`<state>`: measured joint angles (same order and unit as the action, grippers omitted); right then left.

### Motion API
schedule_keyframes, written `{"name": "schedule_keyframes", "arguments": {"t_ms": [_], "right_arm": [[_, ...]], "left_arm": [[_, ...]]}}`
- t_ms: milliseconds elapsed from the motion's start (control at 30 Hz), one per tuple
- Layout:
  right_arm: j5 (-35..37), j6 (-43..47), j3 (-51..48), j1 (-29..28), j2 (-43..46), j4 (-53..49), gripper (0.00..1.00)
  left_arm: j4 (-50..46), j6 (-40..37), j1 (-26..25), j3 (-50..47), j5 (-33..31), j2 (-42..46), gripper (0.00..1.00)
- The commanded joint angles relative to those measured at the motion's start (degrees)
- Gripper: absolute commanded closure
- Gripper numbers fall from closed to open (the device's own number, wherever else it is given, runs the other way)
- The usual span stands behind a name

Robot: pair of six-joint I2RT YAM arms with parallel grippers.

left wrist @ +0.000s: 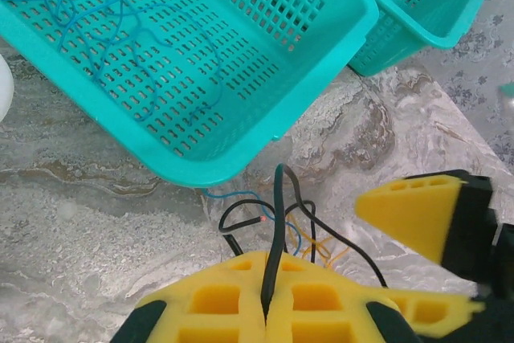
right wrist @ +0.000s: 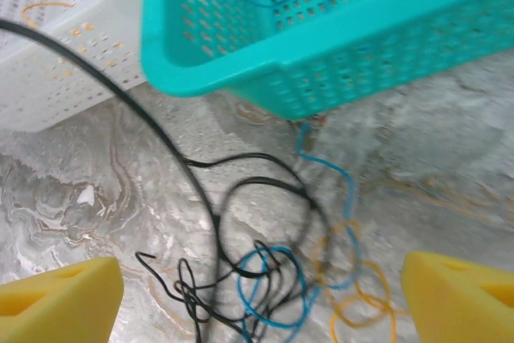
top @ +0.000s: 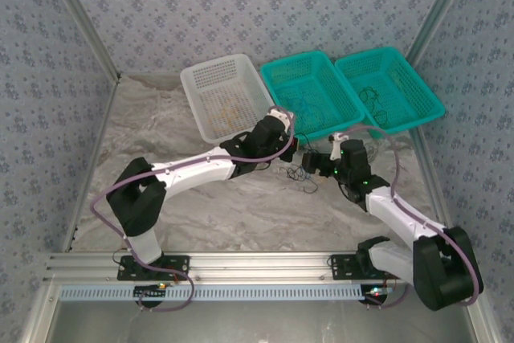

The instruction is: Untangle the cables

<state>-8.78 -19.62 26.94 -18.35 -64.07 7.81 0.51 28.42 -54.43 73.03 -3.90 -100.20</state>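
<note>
Low-centre frame, cables (right wrist: 271, 263) look light, limp, snag-prone; L gripper (left wrist: 265, 304) pinches black strand (left wrist: 278, 222), R gripper (right wrist: 257, 295) gapes, so you grab blue loop (right wrist: 269, 249).

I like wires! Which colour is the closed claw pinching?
The black wire, clamped in the left gripper; the blue wire and orange wire lie loose.

No text, label, number or sign can be read on the teal perforated plastic baskets (top: 295, 59), white perforated plastic basket (top: 213, 66) or grey marbled tabletop (top: 241, 206).
</note>
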Motion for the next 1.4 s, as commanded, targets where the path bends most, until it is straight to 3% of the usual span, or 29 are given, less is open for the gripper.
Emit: {"name": "schedule_keyframes", "arguments": {"t_ms": [0,67,167,267,433,667,800,967,1133,1267,1367], "right_arm": [[2.97,3.35,2.15,-1.85,-3.07,11.49,0.1],[4.8,4.45,3.11,-2.88,-5.39,16.03,0.13],[12.23,6.43,4.57,-5.19,-9.0,19.85,0.3],[14.87,7.05,4.34,-5.64,-13.17,22.93,0.36],[16.07,5.36,4.86,-6.78,-20.11,20.05,0.55],[19.52,1.15,1.47,-8.55,-20.94,11.89,0.84],[20.67,-1.31,-0.92,-8.6,-19.16,8.51,0.87],[23.49,-4.27,-1.71,-8.27,-17.14,3.41,0.99],[26.62,-11.12,-0.06,-6.39,-16.37,-4.18,1.0],[28.04,-13.46,0.39,-5.05,-15.27,-7.14,1.0],[28.68,-14.64,1.0,-3.63,-13.99,-9.32,1.0]], "left_arm": [[-5.05,-2.21,-0.06,3.47,1.32,2.32,1.0],[-5.2,-2.23,-0.12,3.61,1.37,3.33,1.0],[-5.09,-2.44,0.09,3.79,1.56,5.26,1.0],[-4.29,-3.9,0.18,3.91,1.31,8.1,1.0],[-1.36,-7.01,0.74,3.81,0.51,13.47,1.0],[-0.67,-8.3,5.59,3.57,-2.81,20.98,1.0],[-2.04,-7.98,8.76,3.5,-4.09,24.02,1.0],[-4.64,-7.95,11.13,3.56,-5.69,26.01,1.0],[-8.23,-4.5,13.93,2.6,-18.09,29.26,1.0],[-9.51,0.32,18.66,0.37,-19.13,32.88,1.0],[-11.41,0.9,19.01,0.16,-22.4,33.81,1.0]]}}
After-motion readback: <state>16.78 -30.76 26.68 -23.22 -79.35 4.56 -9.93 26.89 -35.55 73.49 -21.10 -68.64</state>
